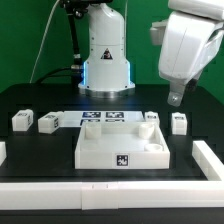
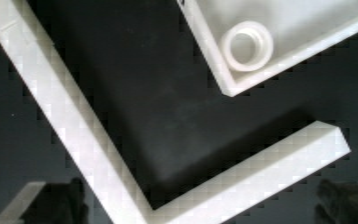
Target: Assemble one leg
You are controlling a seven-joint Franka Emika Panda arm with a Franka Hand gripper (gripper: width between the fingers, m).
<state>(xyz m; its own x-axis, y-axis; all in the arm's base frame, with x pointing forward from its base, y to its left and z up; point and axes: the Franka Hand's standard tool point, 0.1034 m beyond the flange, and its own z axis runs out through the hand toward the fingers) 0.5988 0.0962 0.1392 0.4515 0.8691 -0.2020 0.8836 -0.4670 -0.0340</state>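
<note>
Several small white legs lie on the black table in the exterior view: two at its left (image 1: 21, 120) (image 1: 47, 123) and two at its right (image 1: 152, 118) (image 1: 179, 123). The large white square tray-like piece (image 1: 122, 146) lies in the middle, and one of its corner sockets (image 2: 247, 45) shows in the wrist view. My gripper (image 1: 176, 98) hangs high above the white wall's corner on the right. In the wrist view the gripper (image 2: 197, 205) is open and empty, with dark blurred fingers (image 2: 51, 200) wide apart. No leg shows in the wrist view.
The marker board (image 1: 103, 120) lies behind the tray-like piece. A low white wall runs along the table's front (image 1: 110, 190) and right side (image 1: 208, 160); its corner (image 2: 105, 150) lies under my gripper. The robot base (image 1: 106, 55) stands at the back.
</note>
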